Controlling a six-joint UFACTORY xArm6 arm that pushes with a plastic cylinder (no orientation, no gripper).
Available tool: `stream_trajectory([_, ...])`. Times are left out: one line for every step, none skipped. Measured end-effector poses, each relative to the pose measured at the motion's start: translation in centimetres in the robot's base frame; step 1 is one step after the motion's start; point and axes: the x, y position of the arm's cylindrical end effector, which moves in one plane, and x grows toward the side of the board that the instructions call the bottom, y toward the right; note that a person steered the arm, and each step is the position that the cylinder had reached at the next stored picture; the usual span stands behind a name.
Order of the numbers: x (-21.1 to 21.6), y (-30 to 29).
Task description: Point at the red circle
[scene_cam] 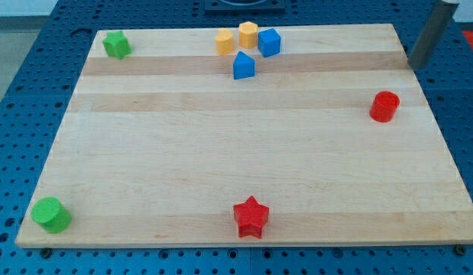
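Note:
The red circle (384, 105) is a short red cylinder standing near the right edge of the wooden board (183, 153). My rod comes down at the view's top right, and my tip (416, 64) sits just off the board's right edge, above and to the right of the red circle, apart from it.
A red star (251, 217) lies at the bottom middle. A green cylinder (51, 215) is at the bottom left, a green star (116, 45) at the top left. Two yellow blocks (225, 41) (247, 34) and two blue blocks (269, 42) (243, 66) cluster at the top middle.

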Motion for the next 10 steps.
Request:
stream_trajectory([0.0,-0.6])
stream_trajectory([0.1,-2.9])
stream_trajectory([0.1,-4.0])
stream_trajectory([0.1,-4.6])
stream_trajectory([0.8,-6.4])
stream_trajectory([1.0,-7.0])
stream_trajectory([1.8,-7.6])
stream_trajectory([2.2,-7.7])
stream_trajectory([3.2,-7.7])
stream_trajectory([4.8,-7.7])
